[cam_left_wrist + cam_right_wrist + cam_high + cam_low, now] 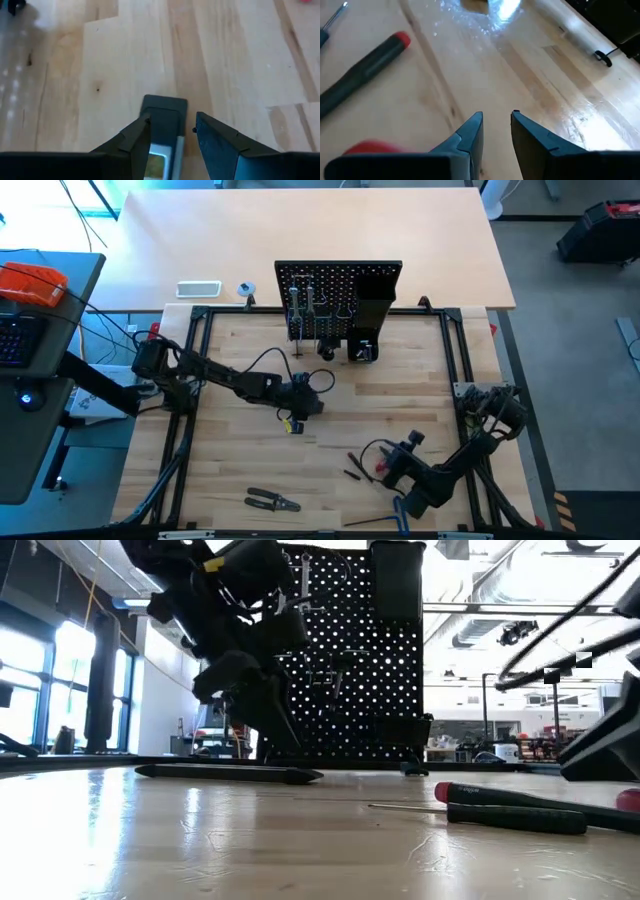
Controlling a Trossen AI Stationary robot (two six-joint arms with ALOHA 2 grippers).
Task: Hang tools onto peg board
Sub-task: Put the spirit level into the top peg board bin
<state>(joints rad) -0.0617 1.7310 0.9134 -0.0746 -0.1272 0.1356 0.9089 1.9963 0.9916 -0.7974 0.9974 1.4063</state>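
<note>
At the surface's centre the left gripper point(172, 131) has its jaws part open above the dark level point(163, 131), needing carrying toward the peg board point(340, 298) at twelve o'clock, while the right gripper point(496, 127) waits at five o'clock, jaws apart

We see a pale blond wooden table top point(240, 470) with darker grain streaks and small brown knots, framed by black metal rails point(190, 380). At its far edge stands the flat black peg board point(340, 290), dotted all over with a regular grid of small holes that glow white in the low view. A dark grey bar-shaped level point(162, 132) shows a pale greenish window, and the left arm's wrist a yellow patch from above. The long screwdriver point(362, 70) has a black handle tipped in red. The small pliers point(272, 500) look black-handled with greyish metal, though we can hardly tell. Both arms and their fingers point(467, 137) are dark charcoal. An orange object point(30, 283) lies off the table.
</note>
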